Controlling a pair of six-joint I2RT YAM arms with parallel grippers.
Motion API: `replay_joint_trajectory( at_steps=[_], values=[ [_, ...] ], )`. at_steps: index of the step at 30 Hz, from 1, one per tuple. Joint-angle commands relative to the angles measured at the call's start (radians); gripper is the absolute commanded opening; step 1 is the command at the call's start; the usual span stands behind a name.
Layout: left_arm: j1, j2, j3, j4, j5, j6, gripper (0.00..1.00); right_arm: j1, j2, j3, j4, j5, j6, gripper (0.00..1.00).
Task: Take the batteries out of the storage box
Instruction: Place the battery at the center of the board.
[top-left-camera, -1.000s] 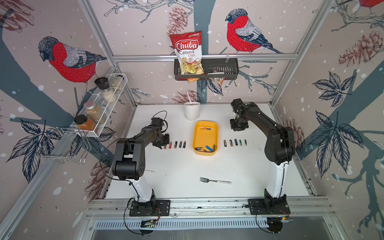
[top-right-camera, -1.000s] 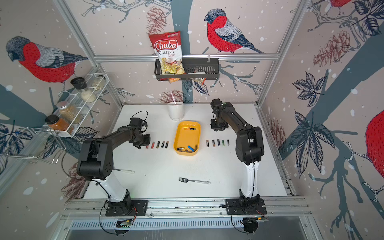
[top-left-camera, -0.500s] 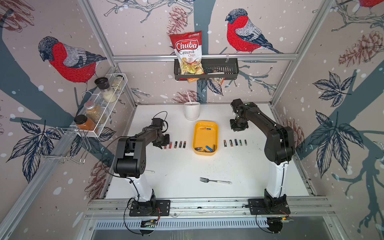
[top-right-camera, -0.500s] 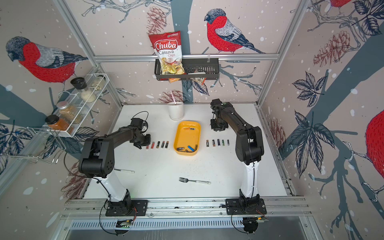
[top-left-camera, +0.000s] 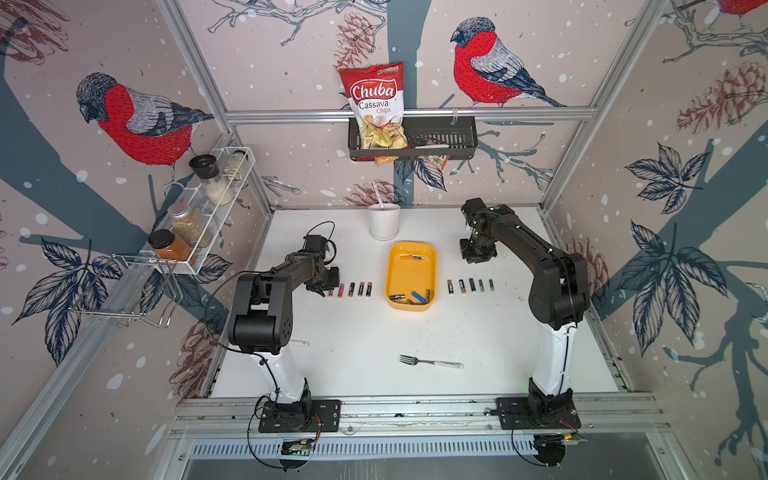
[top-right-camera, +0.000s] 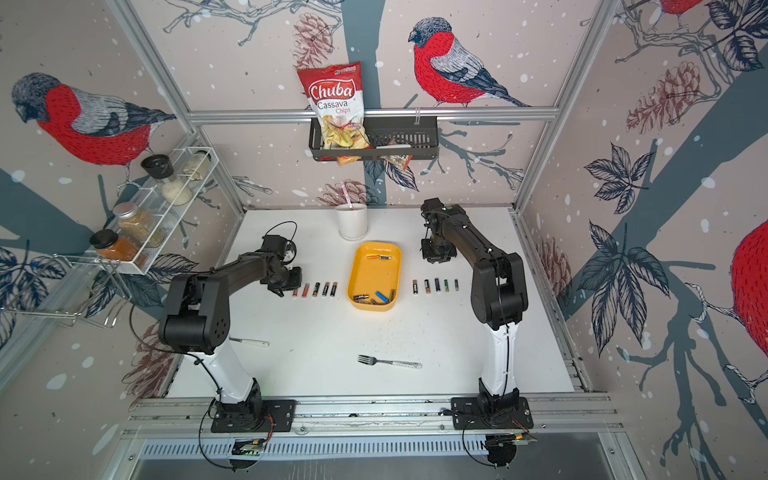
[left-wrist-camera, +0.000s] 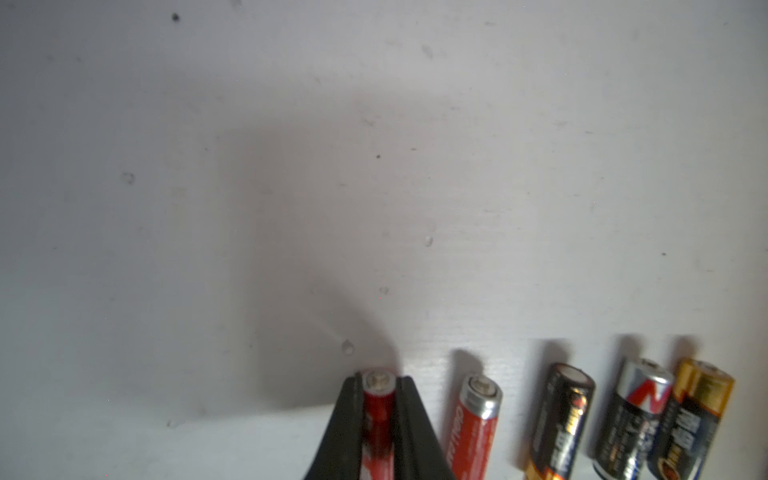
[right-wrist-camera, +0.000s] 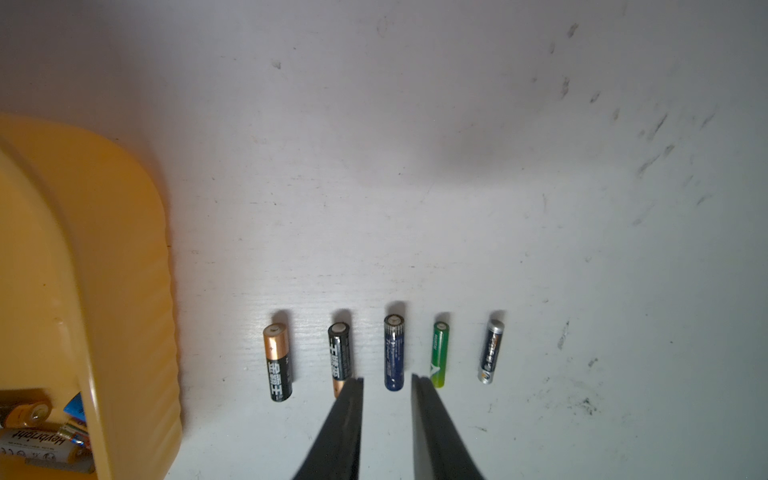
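Observation:
The yellow storage box lies mid-table with several batteries at its near end and two at its far end. Left of it, a row of batteries lies on the table. My left gripper is low at that row's left end, shut on a red battery. Right of the box lies a second row of batteries. My right gripper hovers behind this row, open by a narrow gap with nothing between its fingers.
A white cup stands behind the box. A fork lies toward the table's front, and a white-handled utensil lies under the left arm. A spice rack hangs on the left wall, a black basket with a chips bag on the back wall.
The left arm's elbow has shifted a little to the right while its gripper stays at the row's left end. The right arm has not moved.

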Motion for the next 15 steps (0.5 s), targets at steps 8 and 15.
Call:
replay_joint_trajectory(
  at_steps=[8, 15],
  values=[
    [0.004, 0.017, -0.001, -0.027, 0.013, 0.015, 0.19, -0.002, -0.008, 0.003, -0.015, 0.018, 0.009, 0.27],
    [0.003, 0.015, -0.004, -0.027, 0.012, 0.016, 0.20, -0.001, -0.006, 0.005, -0.016, 0.014, 0.008, 0.27]
  ],
)
